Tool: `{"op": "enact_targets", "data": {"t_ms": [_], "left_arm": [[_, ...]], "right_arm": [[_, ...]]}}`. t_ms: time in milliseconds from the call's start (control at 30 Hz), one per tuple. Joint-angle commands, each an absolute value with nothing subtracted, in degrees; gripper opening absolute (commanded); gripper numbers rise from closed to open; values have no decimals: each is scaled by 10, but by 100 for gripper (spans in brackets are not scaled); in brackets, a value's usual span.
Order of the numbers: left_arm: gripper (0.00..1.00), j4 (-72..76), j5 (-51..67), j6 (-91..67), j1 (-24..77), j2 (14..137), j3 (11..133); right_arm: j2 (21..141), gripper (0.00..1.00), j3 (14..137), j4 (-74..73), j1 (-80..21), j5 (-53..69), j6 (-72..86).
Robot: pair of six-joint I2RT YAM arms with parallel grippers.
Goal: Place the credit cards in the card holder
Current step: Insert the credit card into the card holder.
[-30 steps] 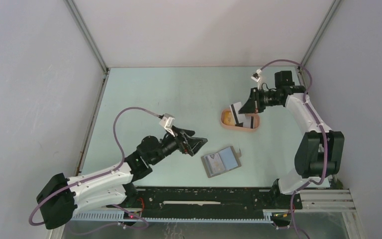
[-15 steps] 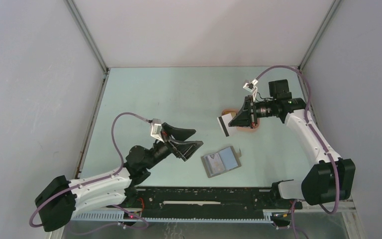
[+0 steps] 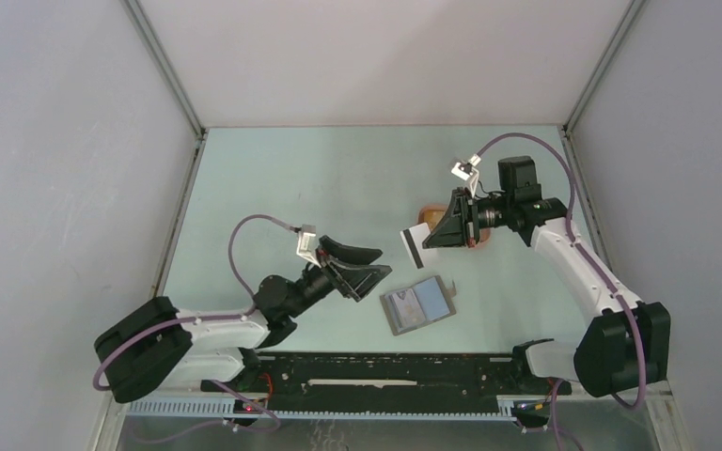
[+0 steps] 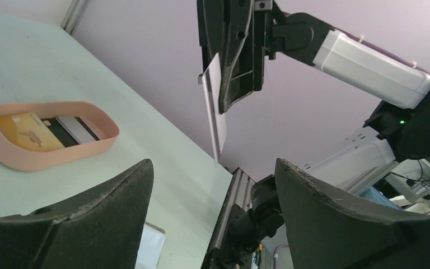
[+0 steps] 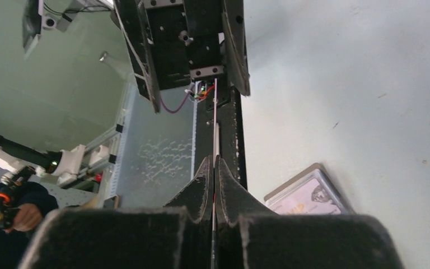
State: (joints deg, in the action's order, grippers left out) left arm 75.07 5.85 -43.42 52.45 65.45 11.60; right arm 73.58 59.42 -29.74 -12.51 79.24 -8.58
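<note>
The card holder (image 3: 417, 305) lies open on the table near the front, a grey case with pale inner slots; it also shows in the right wrist view (image 5: 308, 196). My right gripper (image 3: 430, 238) is shut on a pale credit card (image 3: 411, 246) with a dark stripe, held on edge above the table. Edge-on, that card (image 5: 215, 123) pokes out of the shut right gripper (image 5: 214, 162). My left gripper (image 3: 362, 268) stands open and empty, facing the held card (image 4: 213, 106). Two more credit cards, an orange-yellow one (image 4: 25, 131) and a dark striped one (image 4: 75, 128), lie in the tray.
The peach oval tray (image 4: 33, 159) sits at the back right, mostly hidden behind the right gripper in the top view. Grey walls enclose the table on three sides. A black rail (image 3: 385, 371) runs along the near edge.
The right gripper has lifted the pale card out of the tray and carried it left and nearer, toward the left gripper. The left arm has shifted and its jaws have narrowed slightly.
</note>
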Motion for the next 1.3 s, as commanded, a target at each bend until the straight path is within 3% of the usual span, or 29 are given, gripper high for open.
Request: {"op": "enact_targets", "data": {"t_ms": [0,333,467,667,800,867,900,967,1033,1133,1267], "left_arm": [[84,805,49,-447,533,696,138],[74,827,46,-467,541,780,191],[65,840,58,-483,541,808,219],[37,863,72,-510,541,845,242],[3,866,86,-521,541,862,252],[0,866,88,-522,541,862,250],[0,866,89,-521,540,861,248],[0,866,88,-521,538,857,239],[0,865,92,-527,532,850,226],[0,865,102,-543,524,843,200],[0,856,121,-565,518,833,163]], "right_arm": [[746,0,574,-184,-133,810,45],[753,0,555,-116,-145,782,130],[761,0,555,-112,-154,781,134],[761,0,555,-113,-156,778,132],[761,0,554,-114,-156,776,130],[760,0,555,-115,-156,777,127],[758,3,555,-116,-157,777,123],[753,25,558,-125,-156,778,102],[750,40,581,-205,-156,772,18],[742,47,631,-340,-156,712,-123],[704,52,643,-390,-144,630,-205]]}}
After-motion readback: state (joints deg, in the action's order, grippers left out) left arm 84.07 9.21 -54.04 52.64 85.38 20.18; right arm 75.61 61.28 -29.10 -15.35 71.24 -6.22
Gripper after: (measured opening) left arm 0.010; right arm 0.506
